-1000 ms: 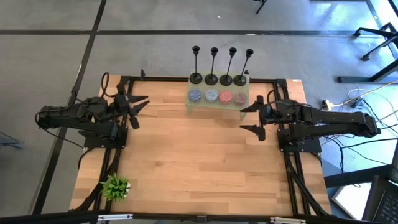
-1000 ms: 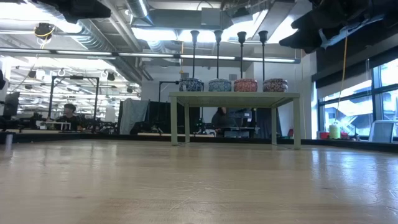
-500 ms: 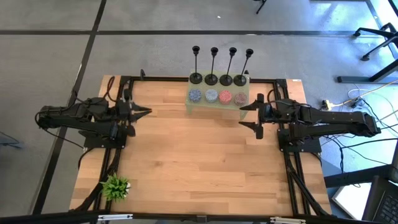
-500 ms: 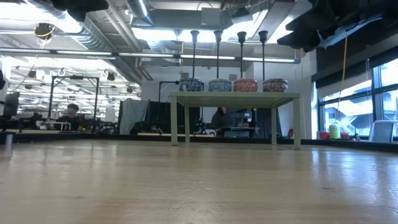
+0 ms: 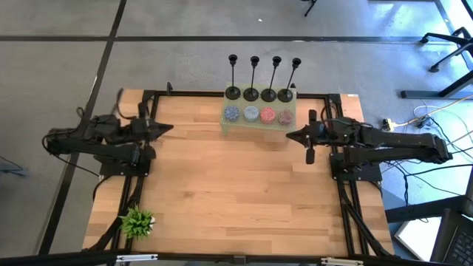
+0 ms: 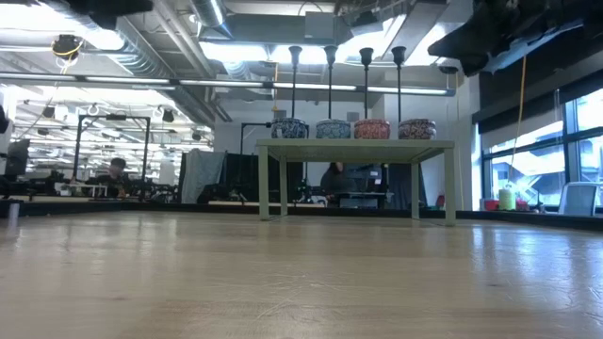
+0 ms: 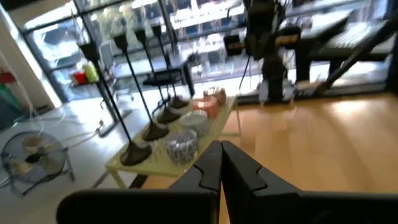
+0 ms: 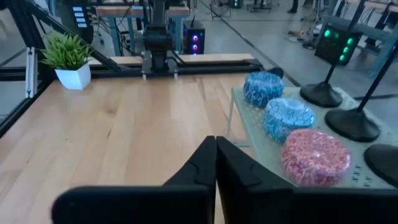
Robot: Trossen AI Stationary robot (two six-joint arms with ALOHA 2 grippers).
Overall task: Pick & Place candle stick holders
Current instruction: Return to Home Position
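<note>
Candle stick holders (image 5: 251, 94), four upright in a row, stand along the back of the small shelf (image 5: 259, 127) at the worktop's (image 5: 222, 192) 12 o'clock edge, behind four candles (image 5: 250, 114). Left claw (image 5: 167, 128) at 9 o'clock and right claw (image 5: 290, 135) at 3 o'clock hover, fingers together.

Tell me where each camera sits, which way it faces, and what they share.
High view: above, facing straight down on the table; both arms, left tool and right tool.
Low view: table height, facing the shelf and room; arm parts overhead.
Left wrist view: on left arm, facing the candle stick holders; own shut fingers.
Right wrist view: on right arm, facing the left arm; own shut fingers.
All four share the shelf.
</note>
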